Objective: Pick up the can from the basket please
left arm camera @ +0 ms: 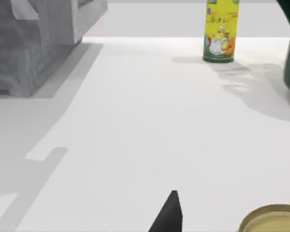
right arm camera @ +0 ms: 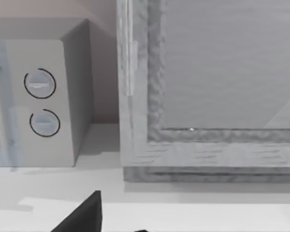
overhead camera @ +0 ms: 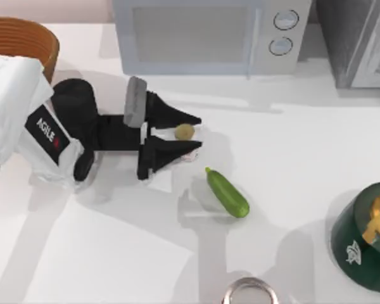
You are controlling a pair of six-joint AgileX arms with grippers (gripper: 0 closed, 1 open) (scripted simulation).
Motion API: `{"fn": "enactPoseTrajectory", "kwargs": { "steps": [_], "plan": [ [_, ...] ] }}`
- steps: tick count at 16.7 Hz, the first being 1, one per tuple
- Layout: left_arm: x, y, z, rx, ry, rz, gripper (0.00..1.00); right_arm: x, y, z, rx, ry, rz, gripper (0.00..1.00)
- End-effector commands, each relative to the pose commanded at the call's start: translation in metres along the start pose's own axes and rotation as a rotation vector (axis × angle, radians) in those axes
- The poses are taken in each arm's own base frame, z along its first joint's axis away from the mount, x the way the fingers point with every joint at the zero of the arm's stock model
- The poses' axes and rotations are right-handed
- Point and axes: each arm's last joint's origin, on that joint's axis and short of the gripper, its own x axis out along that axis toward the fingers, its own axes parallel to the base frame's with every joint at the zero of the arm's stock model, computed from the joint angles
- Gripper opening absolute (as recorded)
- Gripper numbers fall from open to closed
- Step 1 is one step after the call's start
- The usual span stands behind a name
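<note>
Between the fingers of my left gripper (overhead camera: 189, 139), over the table (overhead camera: 114, 253) left of the cucumber (overhead camera: 228, 192), sits the can (overhead camera: 185, 132), not yet gripped but well clear of the basket (overhead camera: 22, 38), so the pick is not done yet.

Can (overhead camera: 185, 132) on table (overhead camera: 114, 253) — cucumber (overhead camera: 228, 193) just right.

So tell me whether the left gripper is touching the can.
Not touching. In the top view the left gripper has its two black fingers open on either side of the can, with a gap visible, out on the white table.
</note>
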Motion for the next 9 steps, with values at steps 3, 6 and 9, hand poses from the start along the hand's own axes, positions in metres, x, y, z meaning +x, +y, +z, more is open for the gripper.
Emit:
{"fn": "enactPoseTrajectory", "kwargs": {
  "steps": [3,6,9],
  "plan": [
    [0.0000,0.0000,0.0000,0.000,0.000,0.000,0.98,0.0000,0.0000,0.0000,0.000,0.000,0.000,1.00],
    [0.0000,0.0000,0.0000,0.000,0.000,0.000,1.00,0.0000,0.0000,0.0000,0.000,0.000,0.000,1.00],
    [0.0000,0.0000,0.0000,0.000,0.000,0.000,1.00,0.0000,0.0000,0.0000,0.000,0.000,0.000,1.00]
  ]
}}
